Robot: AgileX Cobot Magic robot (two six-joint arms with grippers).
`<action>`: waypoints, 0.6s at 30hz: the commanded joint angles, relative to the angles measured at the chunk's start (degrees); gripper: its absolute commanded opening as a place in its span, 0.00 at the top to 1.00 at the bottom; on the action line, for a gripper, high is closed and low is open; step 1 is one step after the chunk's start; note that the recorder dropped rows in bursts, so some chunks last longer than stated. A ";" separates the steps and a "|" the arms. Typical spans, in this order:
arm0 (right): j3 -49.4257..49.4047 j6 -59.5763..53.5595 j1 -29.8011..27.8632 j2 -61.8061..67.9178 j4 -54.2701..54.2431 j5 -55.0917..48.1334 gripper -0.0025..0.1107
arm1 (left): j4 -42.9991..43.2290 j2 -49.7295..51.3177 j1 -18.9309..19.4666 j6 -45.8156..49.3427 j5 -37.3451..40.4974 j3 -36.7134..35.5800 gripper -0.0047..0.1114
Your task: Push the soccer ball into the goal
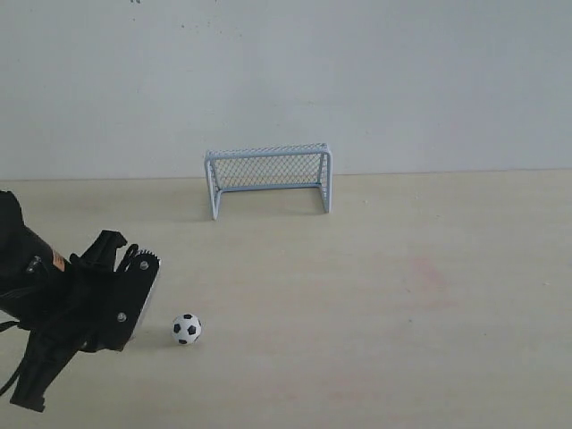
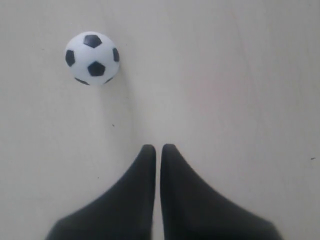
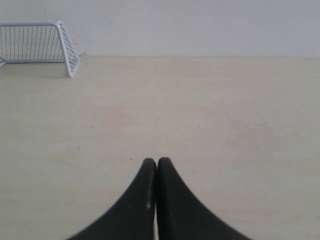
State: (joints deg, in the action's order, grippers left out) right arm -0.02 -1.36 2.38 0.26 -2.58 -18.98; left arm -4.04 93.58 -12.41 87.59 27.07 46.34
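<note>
1. Lower left of the exterior view: the black left arm (image 1: 63, 304) is seen low over the table. Its left gripper (image 2: 158, 149) is shown in the left wrist view with the jaws drawn almost together, only a thin slit left between them, and nothing is gripped.
2. Just to the right of that arm, the soccer ball (image 1: 187, 329) is found resting on the pale table (image 1: 420, 304), near the gripper but clear of it. In the left wrist view it is placed upper left, apart from the fingertips.
3. Upper centre: the goal (image 1: 268, 152) is stood at the table's far edge by the white wall (image 1: 375, 71), its mouth turned toward the camera. The ball is left outside it, well apart.
4. Over to the right wrist view: the right gripper (image 3: 157, 161) is seen at bottom centre, jaws pressed together, nothing held, with the goal caught in the upper left corner.
</note>
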 commanded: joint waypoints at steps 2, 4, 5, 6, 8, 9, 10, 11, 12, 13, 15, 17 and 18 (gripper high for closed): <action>0.02 -0.08 -0.14 -0.26 0.10 0.37 0.98 | -1.09 0.05 -0.30 4.78 0.70 0.35 0.92; 0.02 -0.08 -0.14 -0.26 0.10 0.37 0.98 | -1.09 0.05 -0.30 6.28 1.36 0.35 0.92; 0.02 -0.08 -0.14 -0.26 0.10 0.37 0.98 | -1.09 0.16 -0.30 6.40 1.48 0.35 0.92; 0.02 -0.08 -0.14 -0.26 0.10 0.37 0.98 | -1.09 0.27 -0.30 6.40 1.45 0.35 0.92; 0.02 -0.08 -0.14 -0.26 0.10 0.37 0.98 | -1.09 0.69 -0.30 6.52 1.45 0.35 0.92; 0.02 -0.08 -0.14 -0.26 0.10 0.37 0.98 | -1.09 0.82 -0.30 6.52 1.63 0.35 0.92; 0.02 -0.08 -0.14 -0.26 0.10 0.37 0.98 | -0.96 1.08 -0.74 6.52 1.80 0.35 0.92; 0.02 -0.08 -0.14 -0.26 0.10 0.37 0.98 | -0.66 1.21 -0.94 6.52 2.09 0.35 0.92; 0.02 -0.08 -0.14 -0.26 0.10 0.37 0.98 | -0.66 1.59 -1.69 7.31 2.45 0.35 0.92; 0.02 -0.08 -0.14 -0.26 0.10 0.37 0.98 | -0.66 1.88 -2.43 7.99 2.58 0.35 0.92; 0.02 -0.08 -0.14 -0.26 -0.14 0.52 0.98 | -0.66 2.66 -4.11 8.82 2.69 0.49 0.92; 0.02 -0.08 -0.14 -0.26 -0.13 0.64 0.98 | -0.54 3.54 -5.47 8.82 2.96 1.06 0.92; 0.02 -0.08 -0.14 -0.26 -0.13 0.50 0.98 | -0.41 4.02 -6.07 8.82 3.13 1.60 0.92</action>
State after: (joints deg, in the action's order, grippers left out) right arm -0.02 -1.36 2.38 0.26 -2.58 -18.98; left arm -4.24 96.73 -16.77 95.86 29.51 46.90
